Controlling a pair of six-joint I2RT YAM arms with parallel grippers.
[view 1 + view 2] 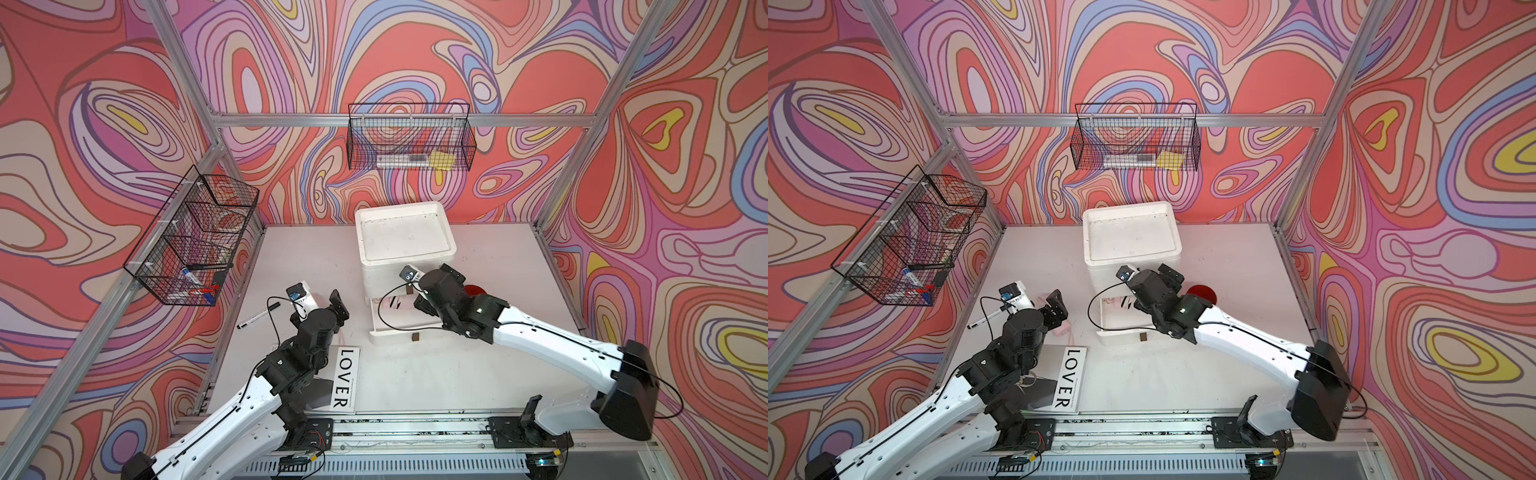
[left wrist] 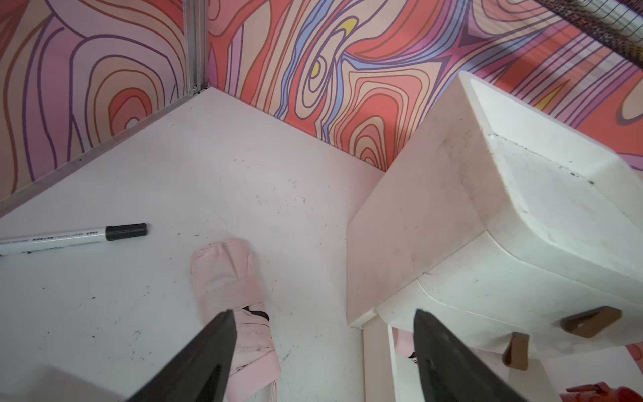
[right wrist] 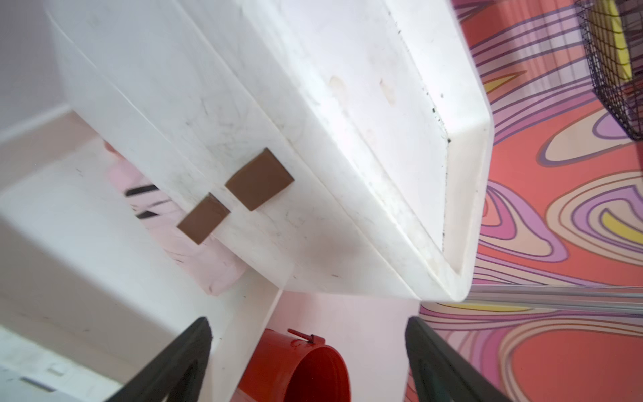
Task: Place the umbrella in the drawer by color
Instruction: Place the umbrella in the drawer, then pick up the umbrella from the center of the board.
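One umbrella [image 3: 195, 250] is sitting in the drawer [image 3: 69, 243], second umbrella [image 2: 229, 275] waiting on the counter [image 2: 208, 174]; we are holding both jaws open.

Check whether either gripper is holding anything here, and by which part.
Nothing is held. The left gripper hangs open over the pink umbrella on the table; the right gripper stands open, clear of the striped umbrella in the open drawer.

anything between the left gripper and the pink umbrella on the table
Nothing visible does. The left gripper hangs open high over the pink umbrella; the marker lies apart on one side, the white drawer unit on the other.
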